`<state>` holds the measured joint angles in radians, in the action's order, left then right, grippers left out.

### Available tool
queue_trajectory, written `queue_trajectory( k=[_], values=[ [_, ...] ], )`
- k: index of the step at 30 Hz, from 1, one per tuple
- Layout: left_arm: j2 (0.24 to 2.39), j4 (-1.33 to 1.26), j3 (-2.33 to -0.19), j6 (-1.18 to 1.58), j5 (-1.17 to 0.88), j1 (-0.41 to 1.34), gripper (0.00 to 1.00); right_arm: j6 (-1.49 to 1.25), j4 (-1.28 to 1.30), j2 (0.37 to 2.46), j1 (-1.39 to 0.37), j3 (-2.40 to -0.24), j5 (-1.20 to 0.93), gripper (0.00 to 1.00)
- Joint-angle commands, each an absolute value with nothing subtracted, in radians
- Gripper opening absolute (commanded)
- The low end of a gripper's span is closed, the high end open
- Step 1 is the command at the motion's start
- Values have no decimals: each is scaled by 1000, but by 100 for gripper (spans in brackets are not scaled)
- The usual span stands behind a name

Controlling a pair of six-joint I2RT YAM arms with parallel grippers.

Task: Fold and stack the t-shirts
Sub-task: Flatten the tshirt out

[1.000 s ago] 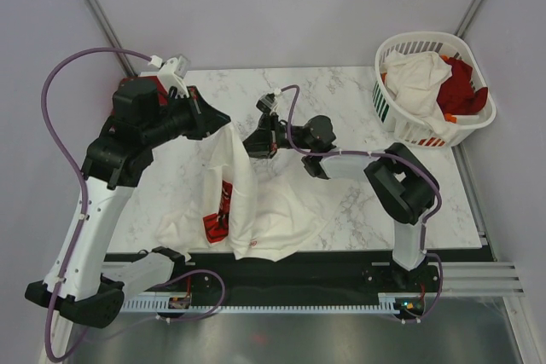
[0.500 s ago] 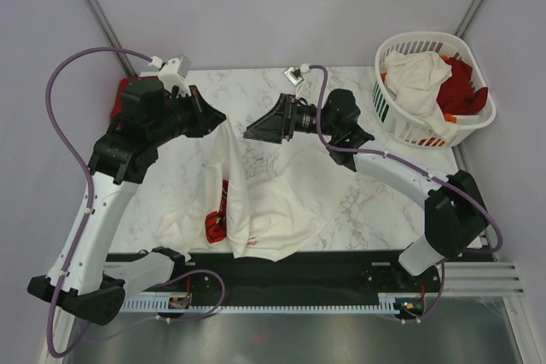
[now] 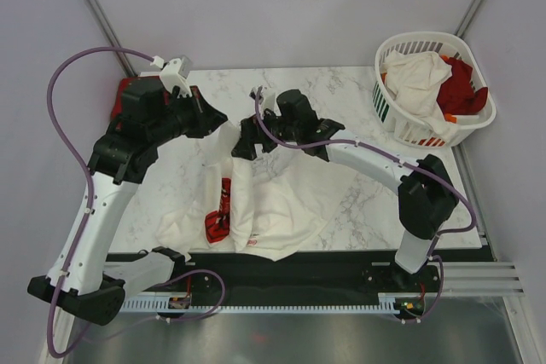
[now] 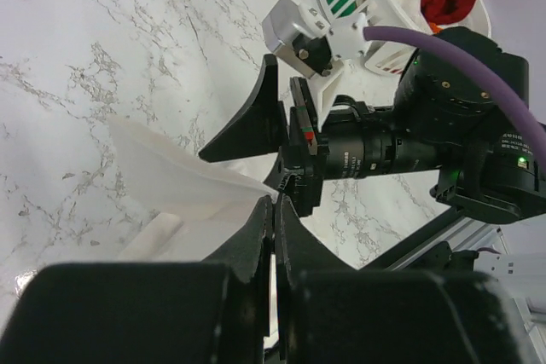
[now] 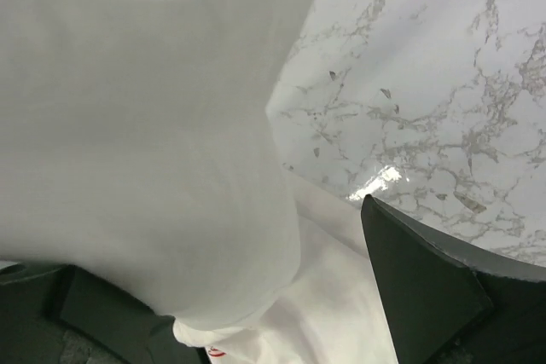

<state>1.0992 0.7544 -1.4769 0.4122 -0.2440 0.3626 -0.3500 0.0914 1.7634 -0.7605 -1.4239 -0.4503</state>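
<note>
Change over the last second: the right gripper (image 3: 244, 141) drew back from the cloth and opened up, then swung left again. It ended at the raised edge of the cream t-shirt (image 3: 264, 206), just beside the left gripper (image 3: 215, 122).

Left gripper: jaws closed on the top of the cream t-shirt, holding that edge up off the table (image 3: 358, 202). The rest of the shirt trailed down toward the near edge, red graphic showing.

Right gripper: jaws wide. In the right wrist view the cloth hung between the fingers (image 5: 426, 287) – not yet pinched.

Reading: this looked like a re-grasp, taking a second hold along the same edge so the shirt could be stretched flat. Folding had not begun – the shirt lay bunched and creased at centre-left.

Containers: the white laundry basket (image 3: 388, 108) stood at the far right corner, well apart from both grippers. It held a crumpled cream garment (image 3: 416, 74) on its left side and a red garment (image 3: 461, 83) on its right, both heaped above the rim. So at least two more pieces waited.
</note>
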Motion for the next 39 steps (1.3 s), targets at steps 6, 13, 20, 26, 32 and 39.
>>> queue_trajectory(
  k=[6, 13, 20, 26, 32, 39],
  values=[
    [1066, 704, -1496, 368, -281, 365, 2, -262, 112, 1741, -769, -1473, -440, 47],
    [1097, 704, -1454, 373, -268, 365, 2, -259, 78, 1623, -769, -1451, -424, 0],
    [1163, 704, -1384, 373, -268, 365, 2, -276, 311, 1531, -625, -1513, 0, 0],
    [1180, 801, -1238, 524, -40, 376, 94, -295, 377, 1477, -491, -1468, 205, 0],
    [1189, 799, -1103, 615, 46, 377, 91, -293, 433, 1468, -486, -1457, 337, 0],
    [1336, 628, -1071, 641, 77, 397, 80, -339, 446, 1474, -486, -1448, 243, 0]
  ],
)
